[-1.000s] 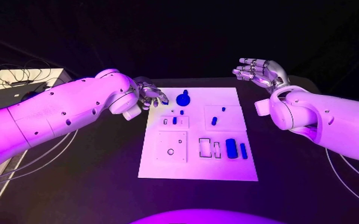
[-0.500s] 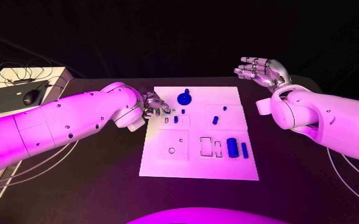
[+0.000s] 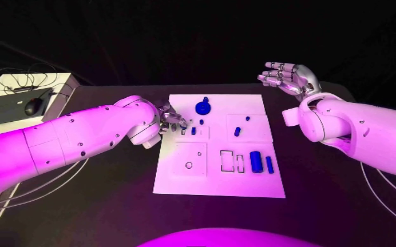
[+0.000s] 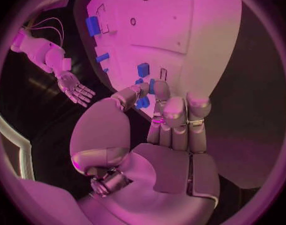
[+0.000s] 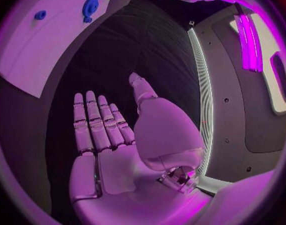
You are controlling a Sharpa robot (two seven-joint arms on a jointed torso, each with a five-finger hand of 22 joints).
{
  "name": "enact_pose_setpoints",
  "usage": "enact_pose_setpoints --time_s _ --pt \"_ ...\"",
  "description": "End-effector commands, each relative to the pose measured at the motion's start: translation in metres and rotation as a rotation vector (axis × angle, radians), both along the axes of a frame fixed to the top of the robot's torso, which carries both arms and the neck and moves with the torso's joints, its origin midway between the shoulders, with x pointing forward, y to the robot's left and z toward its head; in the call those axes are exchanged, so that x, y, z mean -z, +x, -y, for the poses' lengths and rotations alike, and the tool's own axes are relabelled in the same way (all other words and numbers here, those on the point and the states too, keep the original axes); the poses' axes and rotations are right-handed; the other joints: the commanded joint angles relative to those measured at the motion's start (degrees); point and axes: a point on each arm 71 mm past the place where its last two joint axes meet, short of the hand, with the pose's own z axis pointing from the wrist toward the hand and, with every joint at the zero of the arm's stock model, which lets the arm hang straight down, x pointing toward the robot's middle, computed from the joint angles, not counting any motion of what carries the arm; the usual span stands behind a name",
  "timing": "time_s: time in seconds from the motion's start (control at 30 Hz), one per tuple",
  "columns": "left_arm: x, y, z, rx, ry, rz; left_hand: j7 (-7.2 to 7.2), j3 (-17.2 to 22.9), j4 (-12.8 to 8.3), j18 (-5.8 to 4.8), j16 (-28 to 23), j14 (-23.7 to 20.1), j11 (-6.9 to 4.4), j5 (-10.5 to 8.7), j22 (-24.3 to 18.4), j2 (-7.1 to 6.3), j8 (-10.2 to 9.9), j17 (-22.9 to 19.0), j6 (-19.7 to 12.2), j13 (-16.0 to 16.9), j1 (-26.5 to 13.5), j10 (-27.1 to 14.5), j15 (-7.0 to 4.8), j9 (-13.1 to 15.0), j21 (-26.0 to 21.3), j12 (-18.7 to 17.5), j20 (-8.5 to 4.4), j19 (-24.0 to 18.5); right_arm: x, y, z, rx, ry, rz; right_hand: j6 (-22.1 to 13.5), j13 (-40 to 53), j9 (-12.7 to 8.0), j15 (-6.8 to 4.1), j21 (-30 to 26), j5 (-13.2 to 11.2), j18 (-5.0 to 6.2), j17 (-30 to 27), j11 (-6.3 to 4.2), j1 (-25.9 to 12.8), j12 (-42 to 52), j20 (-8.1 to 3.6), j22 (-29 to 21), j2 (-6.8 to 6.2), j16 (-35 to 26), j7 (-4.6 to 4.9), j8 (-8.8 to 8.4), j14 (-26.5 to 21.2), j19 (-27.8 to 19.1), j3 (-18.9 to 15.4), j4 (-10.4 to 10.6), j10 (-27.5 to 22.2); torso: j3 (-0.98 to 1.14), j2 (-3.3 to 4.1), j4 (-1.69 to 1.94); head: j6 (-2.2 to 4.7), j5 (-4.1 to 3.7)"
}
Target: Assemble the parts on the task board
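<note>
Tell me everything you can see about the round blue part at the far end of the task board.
The round blue part looks like a small disc with a stub sticking out on its far side, moulded in what seems plain blue plastic. It sits on the white task board near the far edge, about midway across. Nothing touches it: the left hand is close beside it over the board's left edge, and the right hand is held off the board.

I can read no text, label, brand, number or sign anywhere. The task board (image 3: 248,184) before me carries only outlined shapes and small marks, too small to make out as letters or figures.
</note>
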Motion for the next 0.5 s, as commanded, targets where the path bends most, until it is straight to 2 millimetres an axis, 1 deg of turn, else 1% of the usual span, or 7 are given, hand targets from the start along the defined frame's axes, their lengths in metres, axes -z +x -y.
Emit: enact_pose_setpoints --time_s 0.03,0.5 --pt "0.0026 -0.0004 0.0013 0.002 0.015 -0.006 -4.66 1.24 -1.38 -0.62 0.25 -0.30 -2.43 -0.01 -0.02 0.64 0.03 -0.08 6.52 0.10 0.74 2.71 -0.52 10.62 0.12 -0.22 0.02 0.17 -0.0012 -0.0006 -0.0019 -0.018 -0.005 0.015 -0.54 -0.02 -0.05 -0.07 -0.26 0.36 -0.22 -0.07 0.13 0.09 -0.23 -0.11 -0.10 -0.03 0.03 4.47 -0.33 -0.47 -0.48 0.07 -0.32 -0.19 -0.07 0.02 0.00 -0.21 -0.08" --pt "0.0077 -0.0016 0.0022 0.030 0.049 -0.051 -4.65 1.18 -1.45 -0.61 0.37 -0.33 -2.41 -0.01 0.01 0.73 -0.09 -0.25 6.51 0.43 0.64 2.70 -0.49 10.85 0.13 -0.40 0.07 0.13 -0.0014 -0.0012 -0.0011 -0.018 -0.004 0.015 -0.51 -0.02 -0.05 -0.08 -0.23 0.36 -0.22 -0.07 0.13 0.03 -0.23 -0.12 -0.08 -0.04 0.04 4.46 -0.33 -0.40 -0.37 0.10 -0.34 -0.14 0.00 -0.04 0.06 -0.52 -0.11"
